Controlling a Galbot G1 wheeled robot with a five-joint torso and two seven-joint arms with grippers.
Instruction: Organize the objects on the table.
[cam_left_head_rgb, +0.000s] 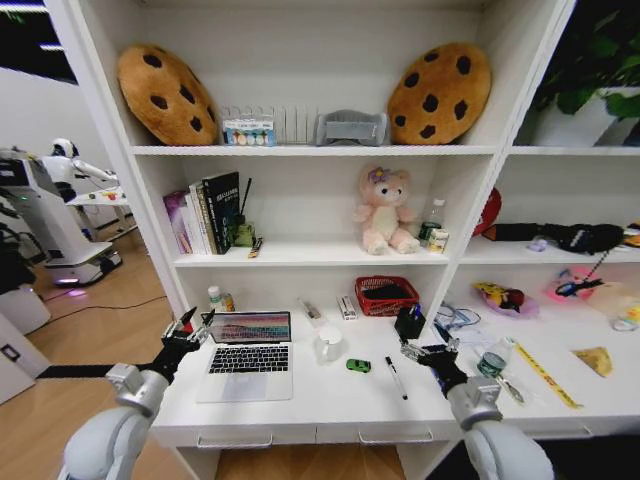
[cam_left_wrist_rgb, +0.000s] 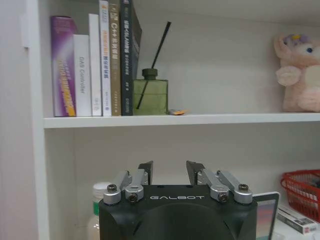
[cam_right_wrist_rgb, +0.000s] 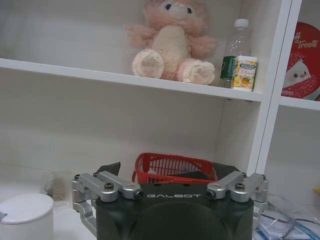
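Observation:
An open silver laptop (cam_left_head_rgb: 248, 357) sits on the white table (cam_left_head_rgb: 330, 408) at front left, its screen edge (cam_left_wrist_rgb: 265, 215) also in the left wrist view. To its right lie a tiny green object (cam_left_head_rgb: 358, 365) and a black pen (cam_left_head_rgb: 396, 378). A clear green-labelled bottle (cam_left_head_rgb: 492, 361) stands further right. My left gripper (cam_left_head_rgb: 196, 322) (cam_left_wrist_rgb: 170, 173) hovers open and empty at the laptop's left rear corner. My right gripper (cam_left_head_rgb: 421, 350) (cam_right_wrist_rgb: 167, 172) hangs open and empty just right of the pen, pointing at the shelf unit.
A white lidded cup (cam_left_head_rgb: 327, 343) (cam_right_wrist_rgb: 25, 214), a black pen holder (cam_left_head_rgb: 409, 322) and a red basket (cam_left_head_rgb: 387, 295) (cam_right_wrist_rgb: 172, 167) stand behind the items. A small bottle (cam_left_head_rgb: 215, 298) (cam_left_wrist_rgb: 97, 206) sits by the shelf wall. Books (cam_left_wrist_rgb: 97, 60) and a pink bear (cam_right_wrist_rgb: 170, 42) fill the shelf above.

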